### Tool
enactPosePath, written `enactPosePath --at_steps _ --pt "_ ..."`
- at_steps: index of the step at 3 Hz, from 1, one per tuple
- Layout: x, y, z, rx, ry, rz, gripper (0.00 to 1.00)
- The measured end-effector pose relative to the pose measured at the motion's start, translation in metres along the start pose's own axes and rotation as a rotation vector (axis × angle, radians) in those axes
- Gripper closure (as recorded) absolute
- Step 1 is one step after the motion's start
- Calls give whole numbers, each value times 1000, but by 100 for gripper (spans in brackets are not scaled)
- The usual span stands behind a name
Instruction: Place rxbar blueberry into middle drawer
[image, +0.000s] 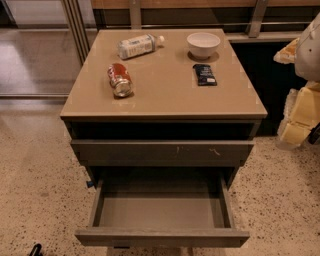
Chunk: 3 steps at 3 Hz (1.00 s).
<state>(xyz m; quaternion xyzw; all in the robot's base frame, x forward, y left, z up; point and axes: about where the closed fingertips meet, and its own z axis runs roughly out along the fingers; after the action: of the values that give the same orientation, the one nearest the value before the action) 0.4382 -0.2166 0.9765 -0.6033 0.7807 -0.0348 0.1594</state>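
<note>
The rxbar blueberry (204, 74), a small flat dark bar, lies on the cabinet top at the right, just in front of a white bowl. The middle drawer (160, 236) is pulled out toward me. Its plain front panel is at the bottom of the view and its smooth grey tray holds nothing. Above it is a shut drawer front (162, 151) with small pale scratch marks. My arm's pale body is at the right edge, and my open gripper (314, 134) shows its pale fingers there. It is beside the cabinet, well away from the bar and the drawer, and nothing shows in it.
A red soda can (120, 79) lies on its side at the left of the tan cabinet top (165, 97). A white bottle (138, 46) lies at the back left, and the white bowl (203, 44) stands at the back right. Speckled floor surrounds the cabinet.
</note>
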Motion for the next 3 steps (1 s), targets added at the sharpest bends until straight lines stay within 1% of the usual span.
enactPosePath --at_steps 1,2,3 --pt "0 0 0 0 0 0 0" --pt "-8 -10 23 -25 -95 25 0" --pt "-33 -41 57 -60 -259 8 0"
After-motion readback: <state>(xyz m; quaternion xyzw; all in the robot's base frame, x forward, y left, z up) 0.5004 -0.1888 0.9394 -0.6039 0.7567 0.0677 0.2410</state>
